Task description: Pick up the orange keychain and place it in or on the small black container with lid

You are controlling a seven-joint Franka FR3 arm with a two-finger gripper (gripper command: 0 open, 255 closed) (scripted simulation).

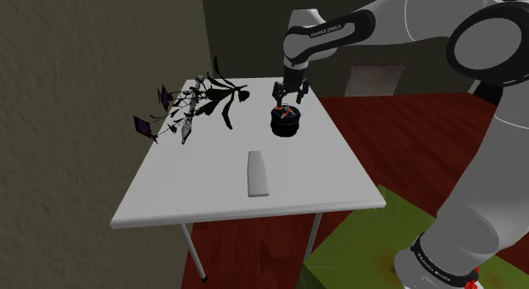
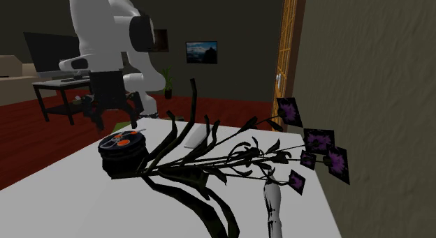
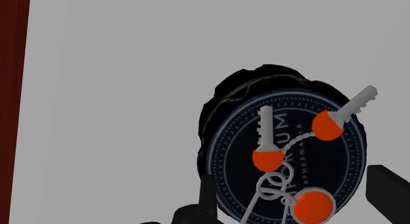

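Two parted fingers (image 3: 389,191) flank the keychain (image 3: 268,157) on the container (image 3: 227,117).

Both exterior views (facing opposite ways) share the table (image 1: 186,186).

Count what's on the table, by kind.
small black container with lid: 1
orange keychain, lying on that lid: 1
white flat block: 1
dark-leaved plant with purple flowers: 1
slim white-and-black object: 1
Total: 5
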